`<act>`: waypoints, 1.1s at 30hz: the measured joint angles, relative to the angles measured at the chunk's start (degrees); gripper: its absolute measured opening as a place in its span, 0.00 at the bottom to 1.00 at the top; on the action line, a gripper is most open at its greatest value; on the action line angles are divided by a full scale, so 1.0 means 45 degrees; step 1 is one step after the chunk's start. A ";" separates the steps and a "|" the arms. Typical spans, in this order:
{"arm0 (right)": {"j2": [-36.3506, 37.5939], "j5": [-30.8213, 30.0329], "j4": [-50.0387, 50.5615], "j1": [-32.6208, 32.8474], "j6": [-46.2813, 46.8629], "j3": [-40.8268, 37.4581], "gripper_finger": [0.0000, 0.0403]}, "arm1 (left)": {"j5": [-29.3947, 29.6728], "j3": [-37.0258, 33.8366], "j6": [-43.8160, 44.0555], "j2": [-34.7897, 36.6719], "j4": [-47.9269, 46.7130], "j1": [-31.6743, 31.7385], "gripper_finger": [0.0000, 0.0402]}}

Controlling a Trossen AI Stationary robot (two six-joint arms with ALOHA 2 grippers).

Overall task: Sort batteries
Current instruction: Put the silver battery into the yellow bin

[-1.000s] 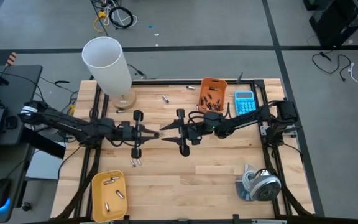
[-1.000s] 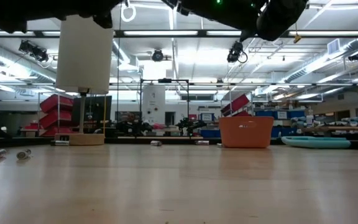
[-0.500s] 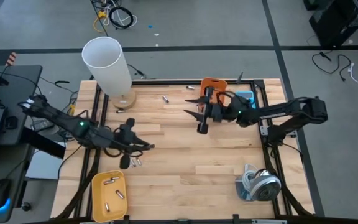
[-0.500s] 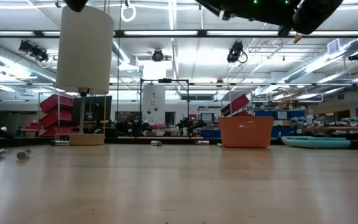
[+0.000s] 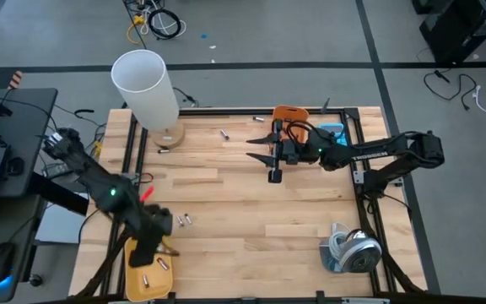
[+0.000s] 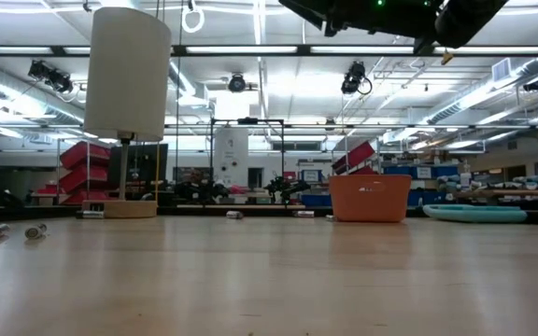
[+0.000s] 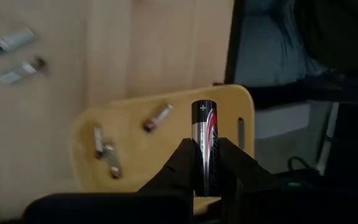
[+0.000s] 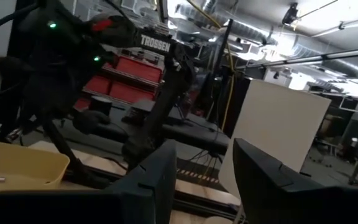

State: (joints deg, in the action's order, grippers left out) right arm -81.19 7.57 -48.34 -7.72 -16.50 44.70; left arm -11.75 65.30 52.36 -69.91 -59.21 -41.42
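Note:
My left gripper hangs over the yellow tray at the table's near left corner, pointing down, shut on a black and silver battery. Several light batteries lie in the tray. Two light batteries lie on the wood just beyond the tray, and another lies near the far edge. My right gripper hovers high, left of the orange bin, open, nothing between its fingers. My left gripper pinches the battery's lower half between its two fingers, which lie along the battery. The marked plus end sticks out past the fingertips. The gripper points steeply down, and the battery hangs clear above the yellow tray.
A tall white cylinder on a wooden foot stands at the far left. A blue calculator lies beside the orange bin, partly under my right arm. A grey roll sits at the near right. Bare wood lies in the middle.
My left gripper has swung from the table's middle toward the near left corner, over the yellow tray, tipping from level to pointing down and carrying the battery. My right gripper has drawn back from the middle toward the orange bin, then kept still.

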 joint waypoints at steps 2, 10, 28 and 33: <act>-0.0053 0.0000 -0.0007 0.0083 -0.0016 0.0006 0.36 | 0.0276 0.0013 0.1190 -0.0420 0.0045 -0.0774 0.08; -0.0067 0.0004 -0.0111 0.0554 -0.0028 0.0006 0.35 | 0.1063 0.0005 0.3568 -0.2503 0.0145 -0.2998 0.08; -0.0063 0.0005 0.0009 0.0955 -0.0609 0.0006 0.34 | 0.1366 0.0003 0.3886 -0.3595 -0.1342 -0.3635 0.25; -0.0063 -0.0100 0.0086 0.0950 -0.0589 0.0006 0.34 | 0.1803 0.0003 0.3410 -0.3595 -0.2380 -0.3351 0.25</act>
State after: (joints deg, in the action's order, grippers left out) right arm -81.47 7.12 -47.95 -3.44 -19.15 44.73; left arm -3.63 65.32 67.70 -86.08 -69.92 -56.50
